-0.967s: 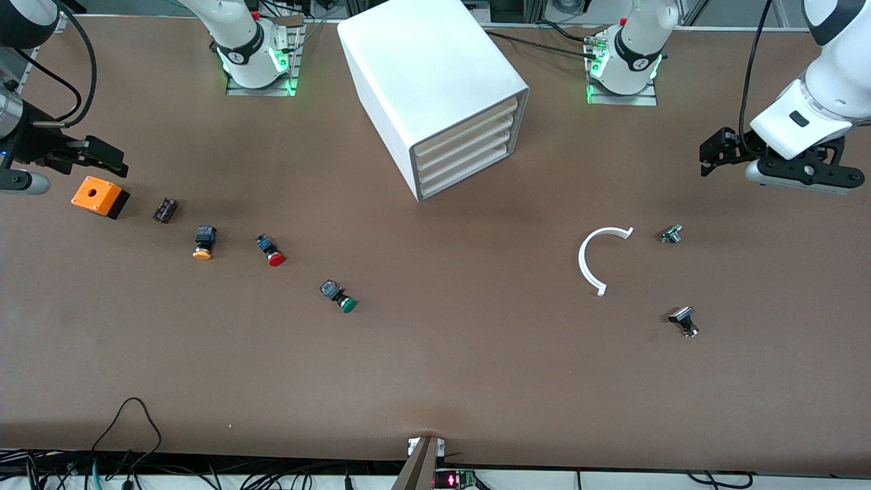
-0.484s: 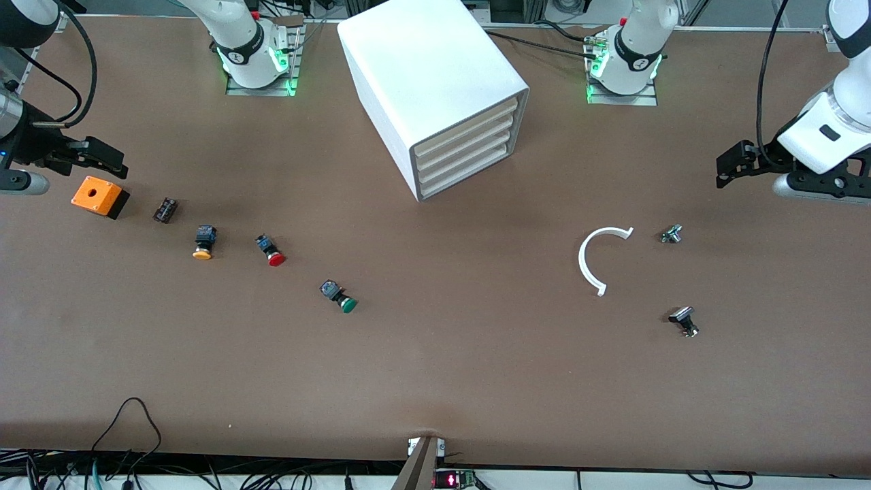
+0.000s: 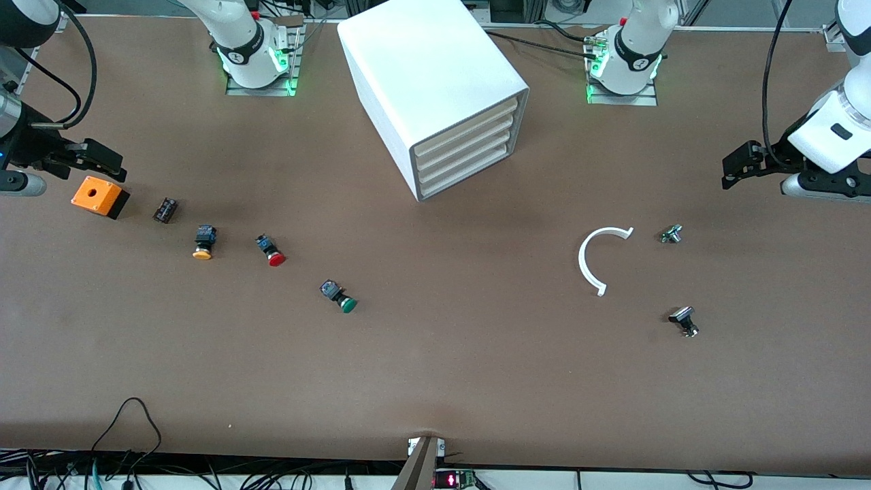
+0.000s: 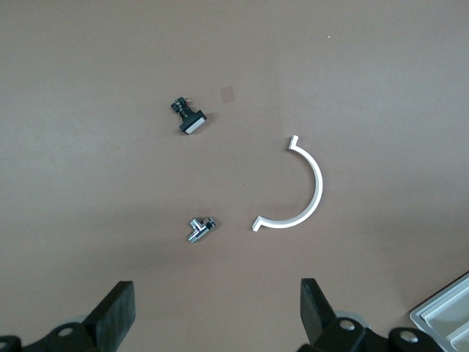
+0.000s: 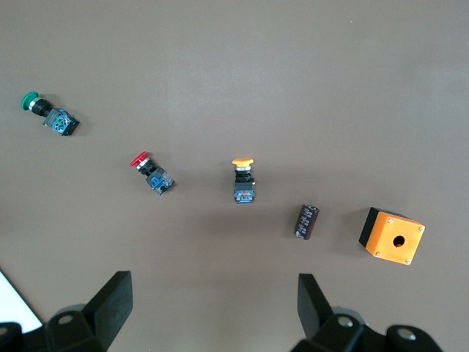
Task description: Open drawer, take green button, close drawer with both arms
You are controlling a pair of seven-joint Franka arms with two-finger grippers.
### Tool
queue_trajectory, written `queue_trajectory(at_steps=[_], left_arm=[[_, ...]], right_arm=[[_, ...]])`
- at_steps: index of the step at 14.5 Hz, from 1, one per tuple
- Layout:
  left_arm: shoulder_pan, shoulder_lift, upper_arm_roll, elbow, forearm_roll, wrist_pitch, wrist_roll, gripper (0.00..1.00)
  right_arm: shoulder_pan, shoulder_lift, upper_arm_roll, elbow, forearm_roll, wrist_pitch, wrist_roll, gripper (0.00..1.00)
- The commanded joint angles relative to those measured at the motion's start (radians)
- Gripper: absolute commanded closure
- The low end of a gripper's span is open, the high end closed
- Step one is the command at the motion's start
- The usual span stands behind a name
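Brown table (image 3: 435, 381) all the way across, with the big white cabinet (image 3: 425, 75) standing between the two arm bases, its four cream fronts facing the front camera at an angle. All four are pushed in, including the bottom drawer (image 3: 466, 175).

The green button (image 3: 339, 297) lies out on the table, nearer the front camera than the cabinet and toward the right arm's end. It's on its side, green cap pointing toward the camera. The red-capped button (image 3: 270, 250) and the yellow-capped button (image 3: 204, 243) lie farther along toward that end, then a small dark part (image 3: 165, 209) and an orange box (image 3: 99, 197) with a hole in its top. None of them touch each other.

The right tool (image 5: 212, 312) hangs over the table's edge region just above the orange box, fingers spread wide with nothing between them; its wrist view looks straight down on the row of buttons.

The left tool (image 4: 216, 319) is up over the left arm's end of the table, also wide open and empty. Its wrist view shows a white half-ring (image 4: 297, 191), a small metal fitting (image 4: 198, 229) just beside one end of it, and a black part (image 4: 189, 117) well apart from both.
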Motion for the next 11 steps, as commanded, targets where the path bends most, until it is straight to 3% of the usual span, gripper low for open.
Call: queue_trajectory(at_steps=[1, 11], left_arm=[[0.000, 0.029, -0.013, 0.051, 0.000, -0.011, -0.006, 0.00], [0.008, 0.041, -0.008, 0.051, 0.000, -0.026, -0.007, 0.00]], right_arm=[[0.004, -0.001, 0.000, 0.001, -0.005, 0.006, -0.003, 0.00], [0.004, 0.002, 0.000, 0.009, -0.002, 0.007, -0.003, 0.00]])
